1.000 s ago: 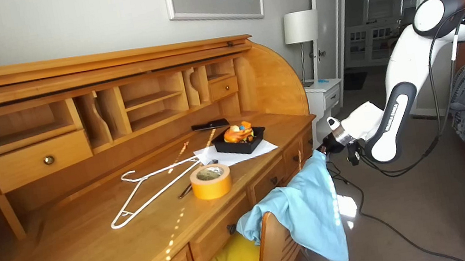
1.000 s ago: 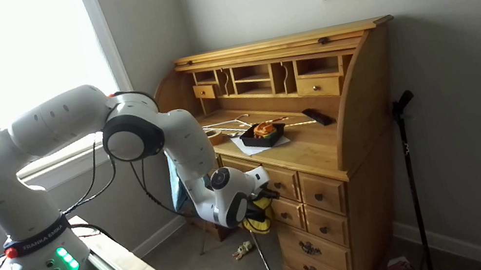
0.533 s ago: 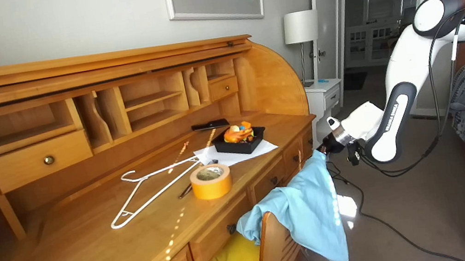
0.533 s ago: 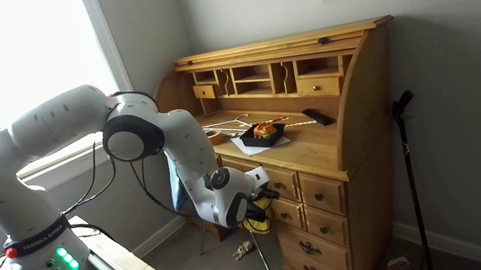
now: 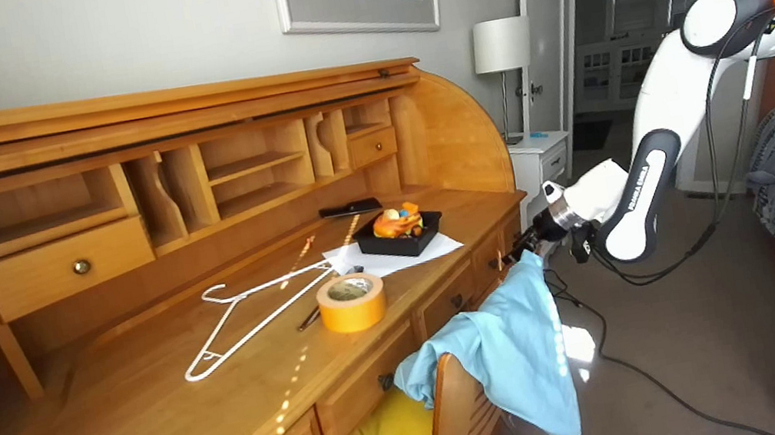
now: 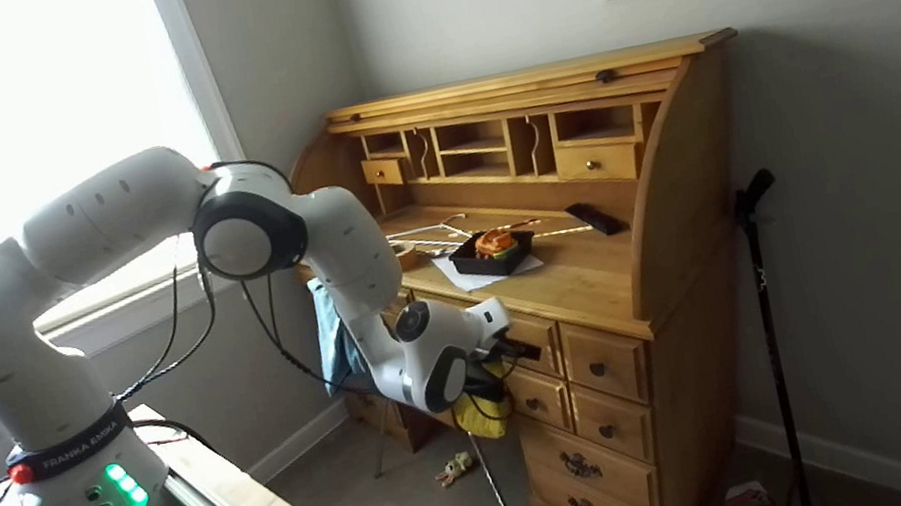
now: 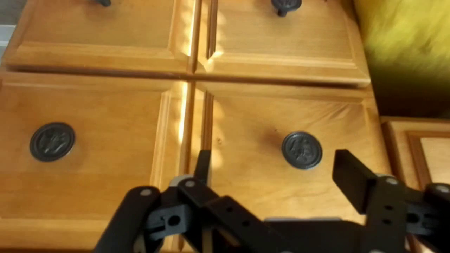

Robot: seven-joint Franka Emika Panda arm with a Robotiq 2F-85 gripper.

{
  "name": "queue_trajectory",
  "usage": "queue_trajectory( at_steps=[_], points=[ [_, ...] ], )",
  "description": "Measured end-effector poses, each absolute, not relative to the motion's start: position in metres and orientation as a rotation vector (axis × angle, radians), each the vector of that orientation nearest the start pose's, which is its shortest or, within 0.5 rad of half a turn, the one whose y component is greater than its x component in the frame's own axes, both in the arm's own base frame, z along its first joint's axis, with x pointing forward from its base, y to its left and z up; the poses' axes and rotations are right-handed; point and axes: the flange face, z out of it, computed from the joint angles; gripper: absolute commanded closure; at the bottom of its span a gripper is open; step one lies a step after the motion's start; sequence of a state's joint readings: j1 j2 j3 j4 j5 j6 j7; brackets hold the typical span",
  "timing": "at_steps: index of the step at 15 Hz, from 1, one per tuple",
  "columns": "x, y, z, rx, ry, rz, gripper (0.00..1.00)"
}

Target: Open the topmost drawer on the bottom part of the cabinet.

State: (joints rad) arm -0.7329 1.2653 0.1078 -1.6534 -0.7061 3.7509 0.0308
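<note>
The cabinet, a honey-brown roll-top desk (image 6: 689,266), stands against the wall in both exterior views. My gripper (image 7: 272,160) faces the topmost drawer (image 7: 260,182), whose front sits flush with those around it. The wrist picture is upside down, so this upper-row drawer lies low in it. Its round dark knob (image 7: 301,150) appears in the opening between the spread fingers (image 7: 351,181), nearer the right-hand one and slightly past the tips. Nothing is held. In an exterior view the gripper (image 6: 531,350) is in front of the upper drawers, covering part of the front.
A chair (image 5: 457,409) with a light blue cloth (image 5: 511,338) over its back and a yellow cushion (image 5: 393,426) stands close to the gripper. On the desktop lie a white hanger (image 5: 242,330), orange tape (image 5: 352,305) and a black tray (image 5: 399,244).
Still over the first half second, the arm has since risen a little and moved slightly closer to the drawer fronts. The fingers now reach past the blue cloth's top corner.
</note>
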Motion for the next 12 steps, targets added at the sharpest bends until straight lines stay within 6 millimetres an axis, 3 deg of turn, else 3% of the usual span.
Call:
queue_trajectory(
  at_steps=[5,12],
  points=[
    [0.551,-0.295,0.025,-2.927,0.091,-1.351,0.00],
    [0.549,-0.292,0.019,-2.962,0.116,-1.246,0.00]
  ],
)
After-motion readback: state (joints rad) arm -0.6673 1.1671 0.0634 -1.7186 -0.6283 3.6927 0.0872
